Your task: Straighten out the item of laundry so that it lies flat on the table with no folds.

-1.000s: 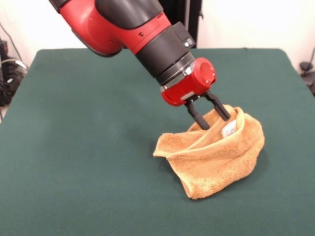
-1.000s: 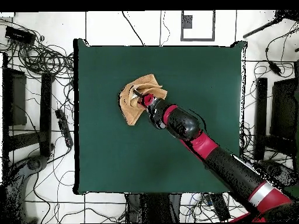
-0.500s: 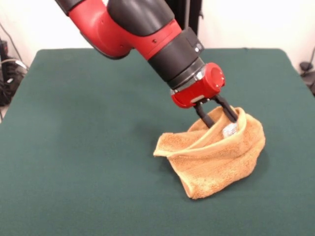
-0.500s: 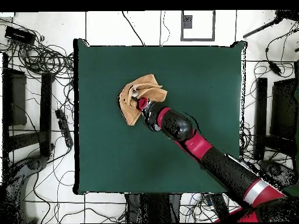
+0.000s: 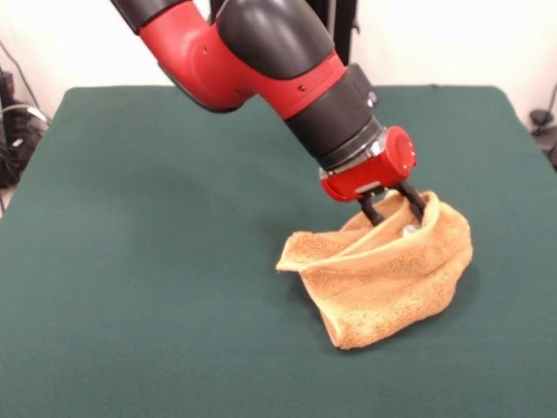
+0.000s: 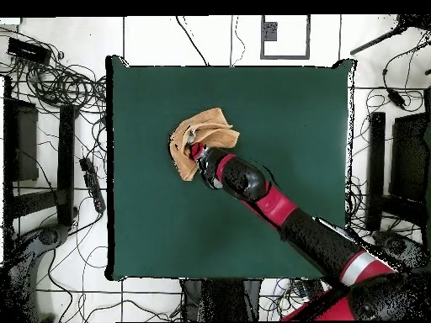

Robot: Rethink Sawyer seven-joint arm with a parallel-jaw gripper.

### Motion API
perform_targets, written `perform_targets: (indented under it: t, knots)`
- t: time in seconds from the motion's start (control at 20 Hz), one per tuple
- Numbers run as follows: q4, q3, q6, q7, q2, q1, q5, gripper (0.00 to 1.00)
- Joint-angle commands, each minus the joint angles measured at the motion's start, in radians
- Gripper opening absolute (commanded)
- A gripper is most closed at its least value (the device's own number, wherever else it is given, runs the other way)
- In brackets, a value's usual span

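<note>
Orange-yellow towel [image 5: 383, 279] — dark green table [image 5: 157, 261]

Orange-yellow terry towel [image 5: 383, 279] bunched and folded over itself, rim standing up pouch-like, flat corner sticking out one side, on dark green surface [image 5: 148, 261].

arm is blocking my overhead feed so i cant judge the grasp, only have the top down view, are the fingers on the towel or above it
Observer: The gripper has its fingertips down inside the raised fold at the top of the towel, not above it.
Operator: is the towel flat anywhere
Observer: Not from the front. It stands bunched up like a pouch on the table, with a folded flap sticking out to one side.
Operator: open or closed
Observer: The two fingers stand apart, with cloth around their tips; I cannot see that they pinch it.
</note>
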Motion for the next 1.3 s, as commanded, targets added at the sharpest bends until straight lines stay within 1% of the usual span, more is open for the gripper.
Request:
perform_targets:
  t: [0.05, 0.3, 0.4, 0.5, 0.55, 0.7, 0.75, 0.8, 0.9, 1.05, 1.3]
  knots:
    - [-0.128, -0.076, -0.017, 0.149, 0.06, 0.072, 0.015, 1.0]
    - [-0.112, -0.074, 0.012, 0.136, 0.046, 0.061, 0.005, 1.0]
    - [-0.098, -0.059, 0.032, 0.139, 0.038, 0.044, 0.013, 1.0]
    - [-0.094, -0.07, 0.05, 0.142, 0.025, 0.046, 0.021, 1.0]
    - [-0.101, -0.087, 0.098, 0.119, 0.016, 0.057, 0.021, 0.0]
    - [-0.103, -0.107, 0.133, 0.129, 0.002, 0.069, 0.041, 0.0]
    - [-0.098, -0.098, 0.107, 0.129, 0.005, 0.061, 0.031, 0.0]
    - [-0.107, -0.104, 0.091, 0.128, -0.006, 0.071, 0.024, 0.0]
    - [-0.098, -0.088, 0.112, 0.132, -0.005, 0.058, 0.034, 0.0]
    - [-0.064, -0.082, 0.148, 0.149, -0.052, 0.054, 0.049, 0.0]
    - [-0.003, -0.056, 0.251, 0.171, -0.145, 0.024, 0.072, 0.0]
